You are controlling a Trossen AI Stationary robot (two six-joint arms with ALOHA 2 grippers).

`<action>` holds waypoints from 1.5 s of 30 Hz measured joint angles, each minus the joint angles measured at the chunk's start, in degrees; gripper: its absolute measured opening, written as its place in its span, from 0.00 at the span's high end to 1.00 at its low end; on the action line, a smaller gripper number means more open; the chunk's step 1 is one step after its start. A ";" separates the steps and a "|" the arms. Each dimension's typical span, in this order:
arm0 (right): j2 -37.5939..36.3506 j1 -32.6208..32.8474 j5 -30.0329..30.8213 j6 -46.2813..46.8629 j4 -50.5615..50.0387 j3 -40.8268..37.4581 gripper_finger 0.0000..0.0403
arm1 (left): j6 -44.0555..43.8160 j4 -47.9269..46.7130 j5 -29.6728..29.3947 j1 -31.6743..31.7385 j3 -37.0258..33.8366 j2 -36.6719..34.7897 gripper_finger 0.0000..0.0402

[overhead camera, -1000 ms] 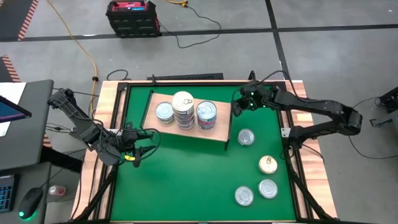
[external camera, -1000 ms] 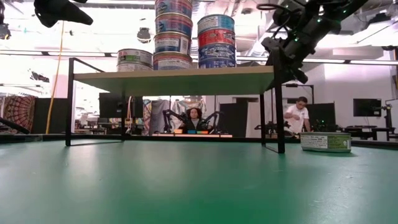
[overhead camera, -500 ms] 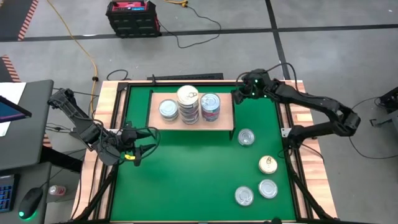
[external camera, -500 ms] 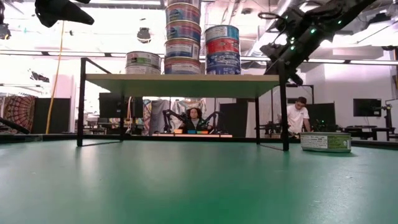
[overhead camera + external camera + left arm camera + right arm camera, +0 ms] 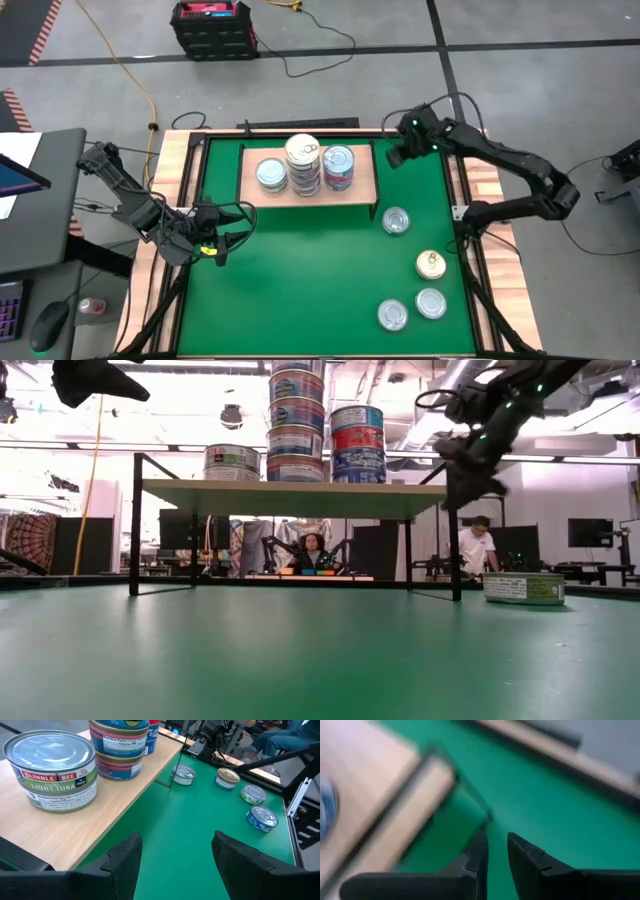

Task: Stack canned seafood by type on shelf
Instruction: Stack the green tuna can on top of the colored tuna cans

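the shelf (image 5: pixel 305 190) is a flat light-wood board on thin black metal legs, sitting toward 12 o'clock on your smooth green table (image 5: pixel 300 270).

on it stand round, flat tins: a stack of two silver-lidded tuna cans (image 5: pixel 269 175) at the 9 o'clock end, a tall centre stack (image 5: pixel 304 165) with a cream pull-tab lid on top, and a shorter stack (image 5: pixel 338 167) with a silver-blue lid toward 3 o'clock.

four loose tins lie on the mat toward 4 o'clock: one silver (image 5: pixel 396 221) just off the shelf leg, one gold (image 5: pixel 431 264), two silver-blue (image 5: pixel 431 302) (image 5: pixel 392 315).

your right gripper (image 5: pixel 393 157) hangs just off the shelf's 3 o'clock end, fingers nearly pressed together, pinching nothing.

your left gripper (image 5: pixel 240 225) waits at 9 o'clock, fingers spread, nothing between them.
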 joint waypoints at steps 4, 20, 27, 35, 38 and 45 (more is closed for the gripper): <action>-2.73 3.89 1.59 3.73 -15.67 -0.11 0.76 | 0.01 0.09 0.11 0.00 0.00 0.00 0.43; -3.90 30.23 16.29 37.61 -16.88 -15.04 0.79 | 10.78 14.30 14.77 -1.20 -0.02 9.96 0.43; 2.41 34.44 16.50 44.44 -11.00 -16.94 0.83 | 11.96 22.46 16.93 -6.59 -0.02 11.44 0.43; 2.92 48.86 14.56 54.36 -4.32 -17.09 0.83 | 9.62 25.36 15.05 -11.29 0.02 14.90 0.43; 4.23 55.89 15.66 58.09 4.18 -17.09 0.83 | 9.72 26.24 14.84 -11.20 0.02 17.56 0.43; 8.94 66.01 17.97 53.77 25.02 -15.36 0.83 | 8.87 32.52 14.09 -6.53 0.02 24.89 0.43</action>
